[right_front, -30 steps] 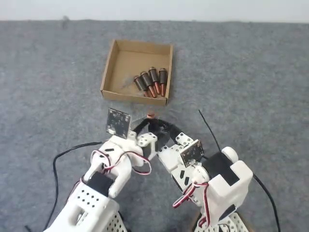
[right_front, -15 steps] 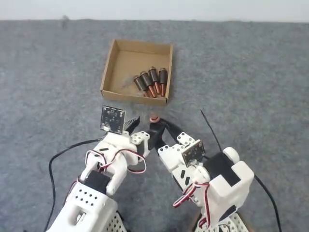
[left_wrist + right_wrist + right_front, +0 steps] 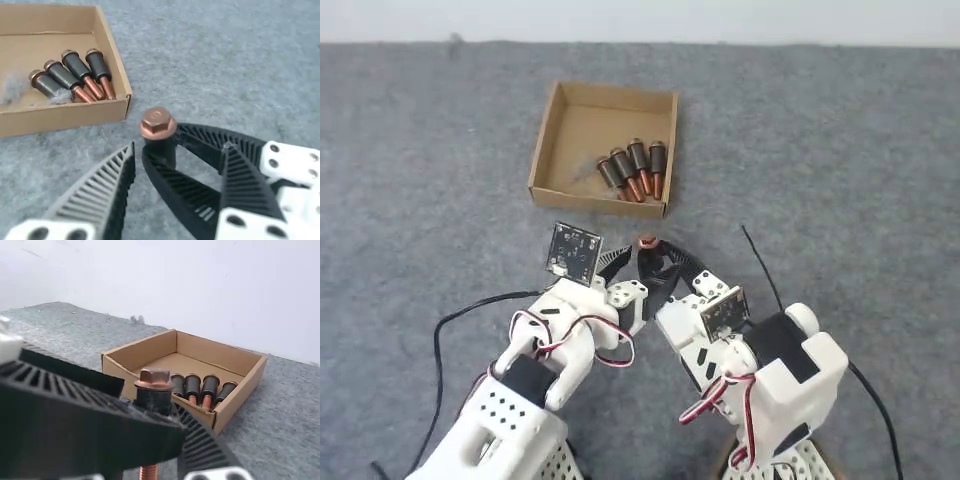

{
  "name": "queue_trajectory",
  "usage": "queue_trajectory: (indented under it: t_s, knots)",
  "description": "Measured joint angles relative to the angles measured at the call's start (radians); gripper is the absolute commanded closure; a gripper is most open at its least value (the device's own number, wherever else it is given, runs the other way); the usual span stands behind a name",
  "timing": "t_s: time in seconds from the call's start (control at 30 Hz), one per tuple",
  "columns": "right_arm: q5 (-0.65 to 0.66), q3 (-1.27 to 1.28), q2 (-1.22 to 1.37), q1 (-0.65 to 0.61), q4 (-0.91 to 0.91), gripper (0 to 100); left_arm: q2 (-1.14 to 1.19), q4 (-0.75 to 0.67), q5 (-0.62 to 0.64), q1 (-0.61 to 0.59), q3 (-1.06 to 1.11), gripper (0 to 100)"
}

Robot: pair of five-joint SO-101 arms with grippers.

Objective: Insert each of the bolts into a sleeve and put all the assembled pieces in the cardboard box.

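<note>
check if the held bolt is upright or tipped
Upright: the bolt has its hex head on top of the sleeve, copper shank pointing down.

**Carpet** (image 3: 840, 150): grey, short-piled and flecked. It lay flat over the whole worktop, from the near edge to the far edge.

**Wall** (image 3: 720, 20): plain white and unmarked. It stood directly behind the worktop's far edge and met the carpet in one straight line.

**Tuft** (image 3: 453, 41): a small dark bit of fluff. It sat on the carpet at the far edge, towards the left corner, at the foot of the wall.

**Light**: even and soft, and shadows on the carpet were faint.
</note>
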Motion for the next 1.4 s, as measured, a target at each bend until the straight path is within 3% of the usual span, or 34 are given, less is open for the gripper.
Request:
queue_trajectory:
  t_s: [0.27, 0.53, 0.67, 0.83, 0.9, 1.13, 1.33, 1.4]
  knots:
    - [0.0, 0.0, 0.0, -0.009, 0.0, 99.2, -0.06, 0.21, 0.034, 0.028, -0.114, 73]
    - [0.0, 0.0, 0.0, -0.011, 0.0, 99.2, -0.489, 0.483, 0.044, 0.04, -0.138, 73]
    - [0.0, 0.0, 0.0, -0.011, 0.0, 99.2, -0.545, 0.491, 0.044, -0.072, -0.137, 77]
    - [0.0, 0.0, 0.0, -0.011, 0.0, 99.2, -0.546, 0.404, 0.046, -0.256, -0.138, 100]
    - [0.0, 0.0, 0.0, -0.011, 0.0, 99.2, -0.548, 0.37, 0.046, -0.328, -0.138, 97]
    - [0.0, 0.0, 0.0, -0.003, 0.0, 99.2, -0.546, 0.358, 0.046, -0.588, -0.138, 99]
    - [0.0, 0.0, 0.0, 0.008, 0.0, 99.2, -0.546, 0.522, 0.04, -0.664, -0.138, 99]
    - [0.0, 0.0, 0.0, 0.011, 0.0, 99.2, -0.546, 0.58, -0.015, -0.671, -0.133, 99]
